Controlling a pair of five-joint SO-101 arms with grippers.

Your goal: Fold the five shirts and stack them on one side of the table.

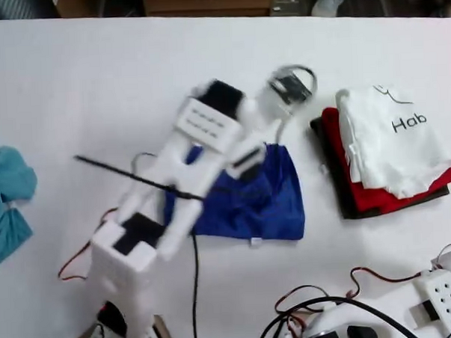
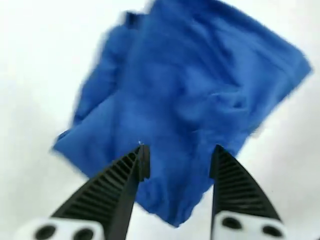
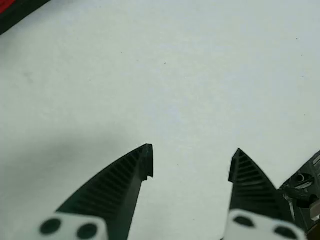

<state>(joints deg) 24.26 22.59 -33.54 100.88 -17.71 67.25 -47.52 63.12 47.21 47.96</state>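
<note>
Standing behind the white table (image 1: pixel 72 93) is wooden furniture (image 1: pixel 207 1).

Bright, even overhead light; white table (image 1: pixel 72 86) nearly washed out; faint, soft shadow beside the right gripper (image 3: pixel 193 150).

White table with 5 shirts on it.

The table (image 1: pixel 94 85) carries a blue shirt (image 1: pixel 264 201) lying rumpled near its middle and a teal shirt (image 1: pixel 6 201) bunched at the left edge of the high view. A stack (image 1: pixel 391 201) of 3 folded shirts sits on the right side, well apart from the teal one. In it, what looks like a black shirt (image 1: pixel 324 153) touches the tabletop, a red shirt (image 1: pixel 331 138) lies on that, and a white shirt (image 1: pixel 389 143) is on top. Along the near edge, loose red and black cables (image 1: pixel 321 296) trail over the surface beside 2 arm bases (image 1: pixel 433 298).
</note>
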